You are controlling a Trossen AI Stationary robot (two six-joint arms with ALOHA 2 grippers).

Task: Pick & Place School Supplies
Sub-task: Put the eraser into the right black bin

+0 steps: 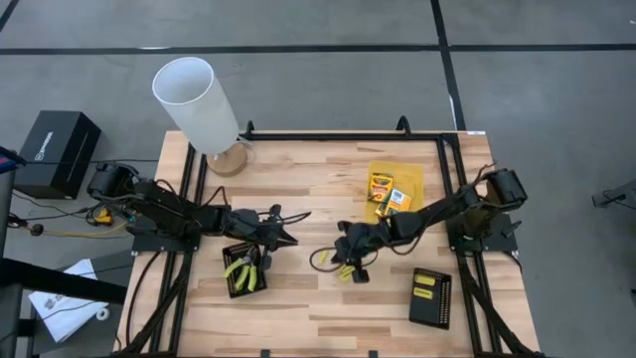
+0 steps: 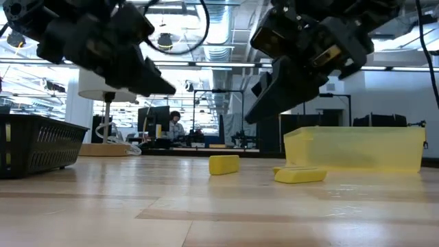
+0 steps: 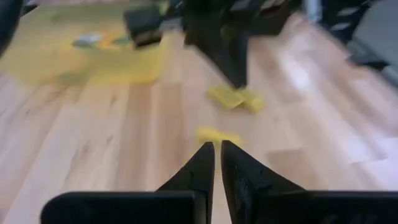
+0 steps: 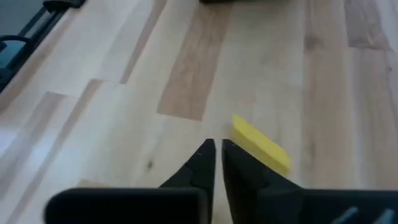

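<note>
Hovering right gripper (image 1: 350, 261), yellow sticks (image 1: 345, 271) mid-table

Left hand (image 1: 285, 237) and right hand (image 1: 350, 261) both mid-table, raised, fingers nearly closed, empty.

The short yellow sticks (image 1: 332, 265) lie near the middle of the wooden table (image 1: 328, 308), between the left black mesh tray (image 1: 243, 268) and the right black mesh tray (image 1: 430, 297). The flat translucent yellow tray (image 1: 396, 189) lies behind them.
</note>
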